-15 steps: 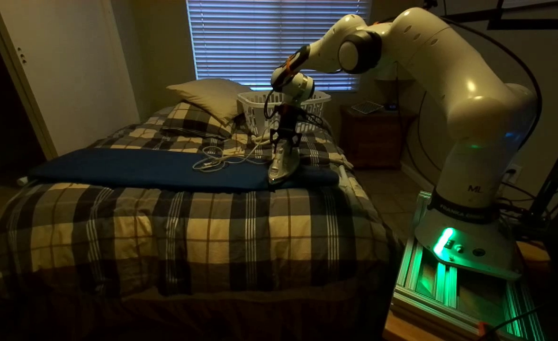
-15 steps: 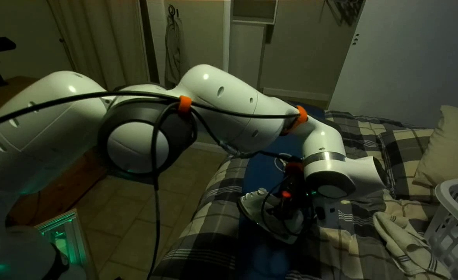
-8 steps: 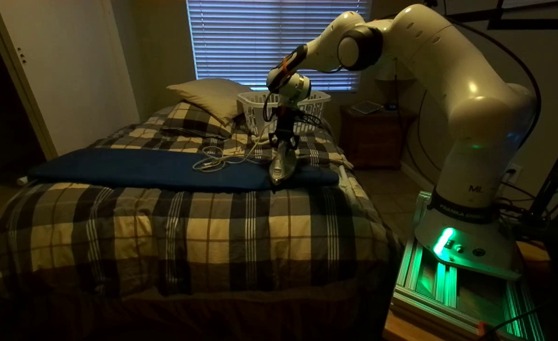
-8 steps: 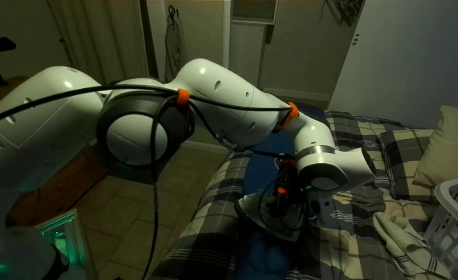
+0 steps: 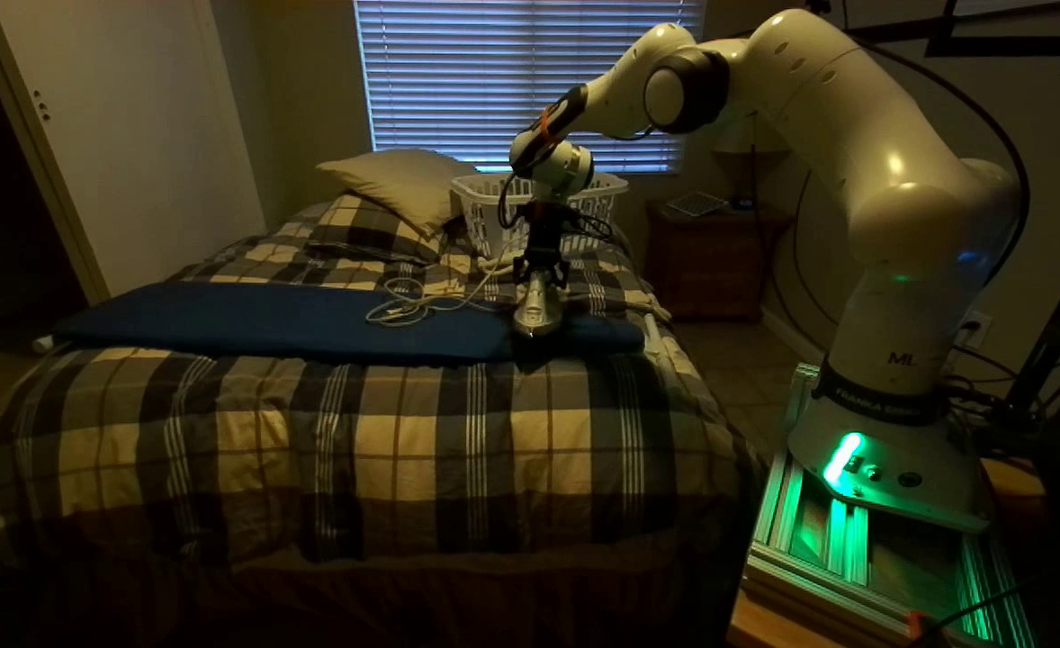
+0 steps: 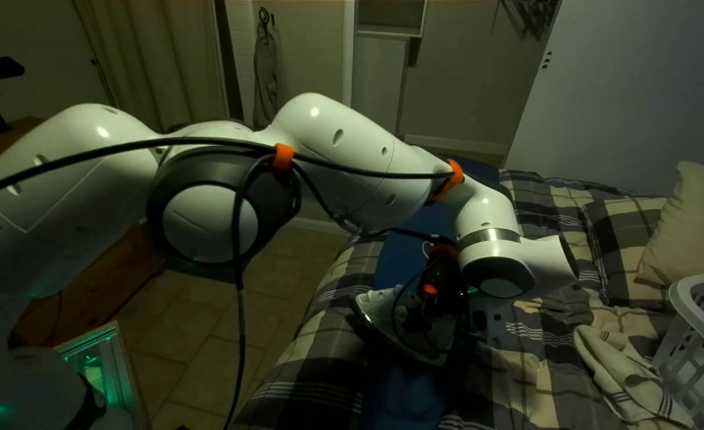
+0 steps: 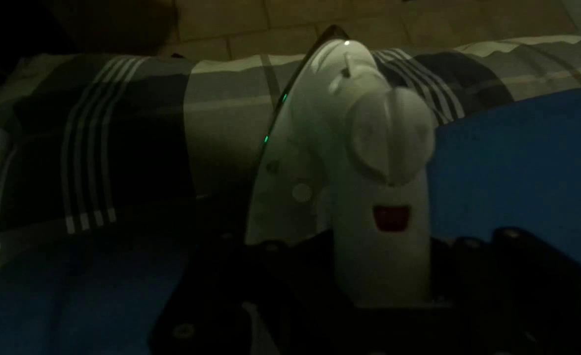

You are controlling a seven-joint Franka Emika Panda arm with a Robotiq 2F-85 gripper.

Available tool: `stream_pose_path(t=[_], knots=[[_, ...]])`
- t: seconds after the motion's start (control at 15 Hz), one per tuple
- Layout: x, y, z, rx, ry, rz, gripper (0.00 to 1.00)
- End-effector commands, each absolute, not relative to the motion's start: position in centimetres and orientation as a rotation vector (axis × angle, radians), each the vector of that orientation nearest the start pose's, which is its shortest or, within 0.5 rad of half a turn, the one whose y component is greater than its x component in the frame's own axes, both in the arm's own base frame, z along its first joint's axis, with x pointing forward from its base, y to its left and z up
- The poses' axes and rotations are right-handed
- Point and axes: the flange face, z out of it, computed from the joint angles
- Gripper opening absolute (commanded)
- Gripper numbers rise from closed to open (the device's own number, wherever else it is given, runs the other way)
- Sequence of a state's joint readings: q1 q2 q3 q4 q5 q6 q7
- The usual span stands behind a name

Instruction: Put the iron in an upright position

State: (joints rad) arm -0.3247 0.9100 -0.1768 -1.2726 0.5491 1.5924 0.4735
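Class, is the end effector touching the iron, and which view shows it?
Touching: in the wrist view, the end effector grips the handle of the iron, dark fingers against both its sides, no gap visible.

The wedge-shaped clothes iron of pale grey plastic has a round dial and a red mark on the handle, where the black tool grips it. It is tilted over the blue cloth on the bed, its pointed nose raised; whether the heel touches, I cannot tell. Its thin pale cord lies in loops.
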Motion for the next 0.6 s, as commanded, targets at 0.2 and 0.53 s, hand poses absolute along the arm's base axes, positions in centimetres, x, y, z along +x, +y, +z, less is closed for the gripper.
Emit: stream_pose_path(t=[0.2,0.53], knots=[[62.7,-27.1,21.4,-1.92,1.465,0.993,0.0],[61.9,-28.9,20.5,-1.7,1.457,1.078,0.0]])
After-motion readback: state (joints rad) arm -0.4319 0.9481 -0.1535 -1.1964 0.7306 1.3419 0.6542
